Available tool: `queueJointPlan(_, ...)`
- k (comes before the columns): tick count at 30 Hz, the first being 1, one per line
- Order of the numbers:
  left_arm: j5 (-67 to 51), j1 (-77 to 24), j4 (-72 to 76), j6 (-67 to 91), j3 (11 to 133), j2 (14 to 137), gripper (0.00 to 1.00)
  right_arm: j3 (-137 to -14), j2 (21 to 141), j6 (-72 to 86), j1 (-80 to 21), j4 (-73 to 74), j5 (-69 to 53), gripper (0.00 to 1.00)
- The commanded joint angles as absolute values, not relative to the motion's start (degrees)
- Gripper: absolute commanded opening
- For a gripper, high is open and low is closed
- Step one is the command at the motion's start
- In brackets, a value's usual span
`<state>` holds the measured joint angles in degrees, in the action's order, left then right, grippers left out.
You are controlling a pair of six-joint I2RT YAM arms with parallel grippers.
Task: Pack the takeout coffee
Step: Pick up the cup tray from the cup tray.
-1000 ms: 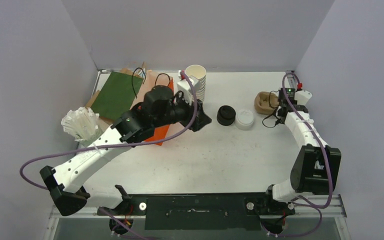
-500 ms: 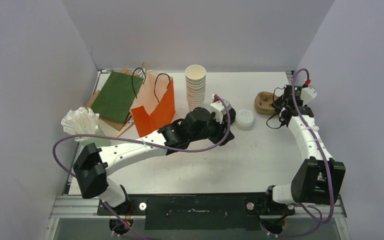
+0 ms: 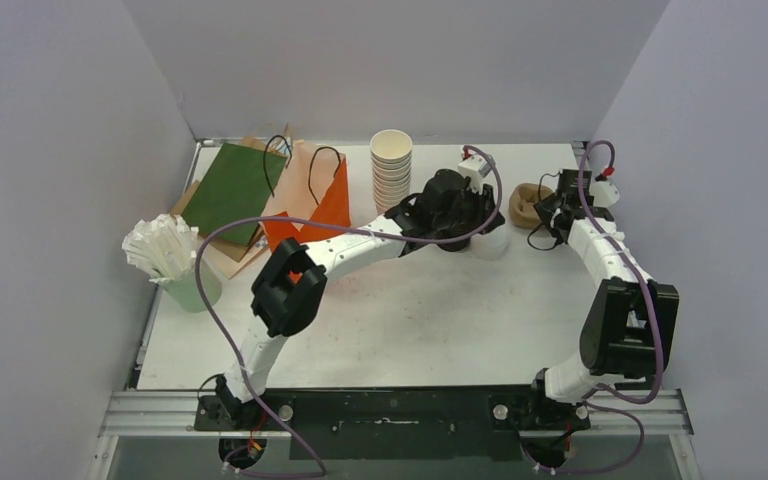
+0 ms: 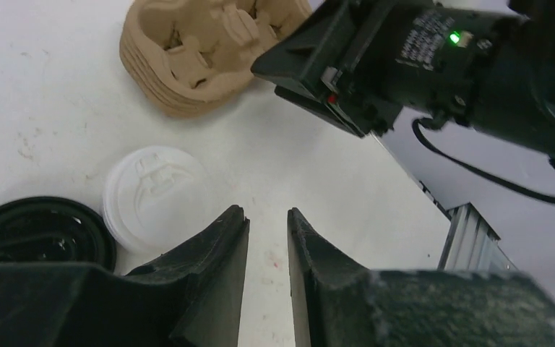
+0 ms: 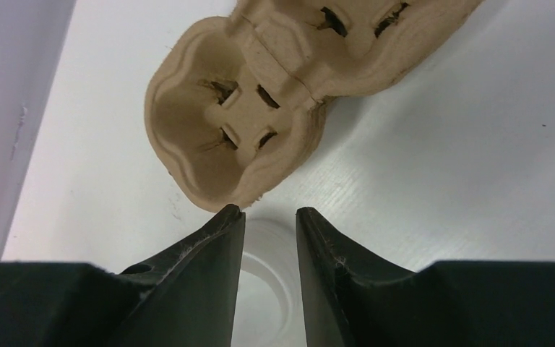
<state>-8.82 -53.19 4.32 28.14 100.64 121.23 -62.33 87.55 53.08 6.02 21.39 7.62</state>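
While no capped coffee cup shows in any view, we judge the step in hand to be fetching the cardboard tray (image 5: pixel 238 137), which lies at 2 o'clock on the table (image 3: pixel 410 310). Right gripper (image 5: pixel 269 213): jaws narrowly parted and empty, with the tray at 12 o'clock just beyond the tips. Left gripper (image 4: pixel 267 217): jaws likewise narrowly parted and empty, with the white lid (image 4: pixel 155 191) at 9 o'clock and the black lid (image 4: pixel 36 231) beyond it. We would widen the right jaws, straddle the tray's near rim, and hold the left arm clear, since both wrists crowd one corner. The bare cups (image 3: pixel 391 170) stand at 12 o'clock.
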Motion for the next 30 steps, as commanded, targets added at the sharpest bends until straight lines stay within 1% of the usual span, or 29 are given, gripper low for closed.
queueJointPlan(1,-11.66,-50.74,6.51,31.16,110.65,127.92,0.25,-62.46,87.7,56.67,6.42,16.01,6.85,0.33)
queueJointPlan(8,-13.0,-48.17,2.46,31.48,122.26,135.92,0.29,-63.95,91.3,57.9,6.42,15.9,7.98,0.35)
queueJointPlan(12,-13.68,-47.69,0.87,31.35,126.09,139.1,0.29,-64.08,92.59,58.55,6.42,15.65,8.93,0.42)
queueJointPlan(16,-13.71,-47.56,0.09,30.77,127.99,140.82,0.3,-64.62,93.58,58.54,6.5,15.06,8.9,0.41)
queueJointPlan(20,-13.71,-47.25,0.17,30.63,128.21,141.53,0.3,-65.53,94.59,58.55,6.54,15.03,8.67,0.38)
queueJointPlan(24,-13.64,-46.89,0.17,30.29,128.48,141.98,0.3,-65.81,94.32,58.62,6.59,14.86,8.61,0.32)
queueJointPlan(27,-13.7,-46.73,0.18,30.24,128.96,142.31,0.3,-66.28,94.41,58.62,6.75,14.95,8.59,0.32)
queueJointPlan(30,-13.88,-46.67,0.09,30.22,129.74,142.86,0.31,-66.74,95.01,58.77,6.85,15.15,8.53,0.35)
